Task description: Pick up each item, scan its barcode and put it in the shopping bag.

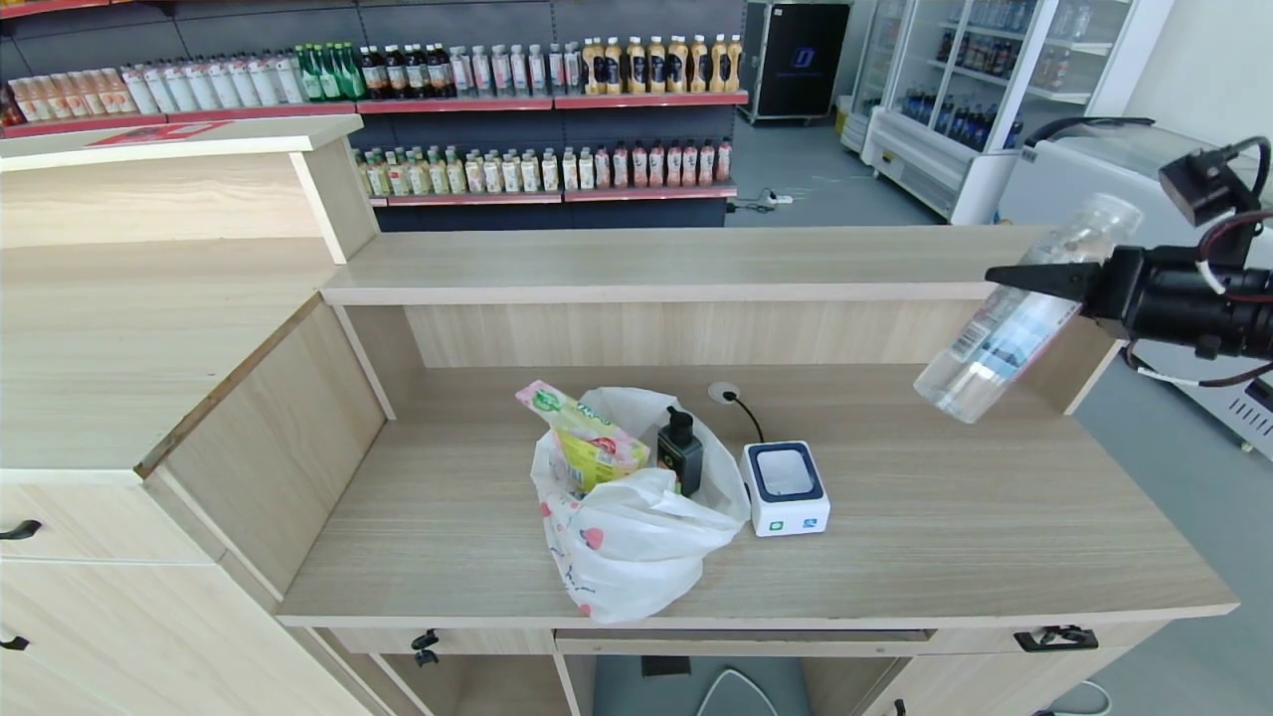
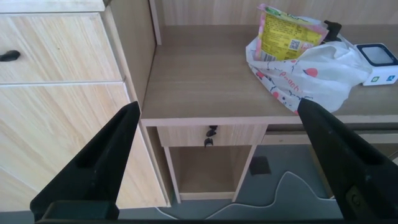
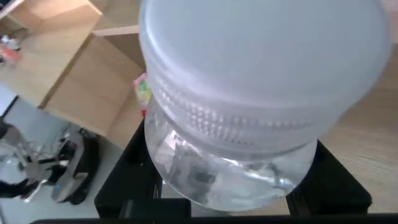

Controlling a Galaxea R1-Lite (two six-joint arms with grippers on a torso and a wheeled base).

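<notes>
Behind the counter runs a shop aisle, with shelves (image 1: 547,99) of drinks bottles in long rows. In front of me the pale wooden worktop (image 1: 945,517) lies below my right gripper (image 1: 1026,288), and my left gripper (image 2: 219,112) hangs off the worktop's left front corner, higher than its edge, fingers spread wide and empty.

The white shopping bag (image 1: 627,537) stands open, down and to the left of my right gripper and well apart from it. That gripper is clamped across the middle of a clear plastic bottle (image 1: 980,368), on its label band, and holds it tilted in the air above the worktop's right end.

I judge the bottle light and thin-walled. It is smooth enough to slide and soft enough to dent, so a firm hold on the label band suits it better than the bare ends. I cannot tell how full it is.

The small white scanner (image 1: 786,487) sits just beside the bag, on the side nearer my right gripper. A green and yellow packet (image 1: 587,438) and a dark pump bottle (image 1: 680,452) already stand in the bag.
</notes>
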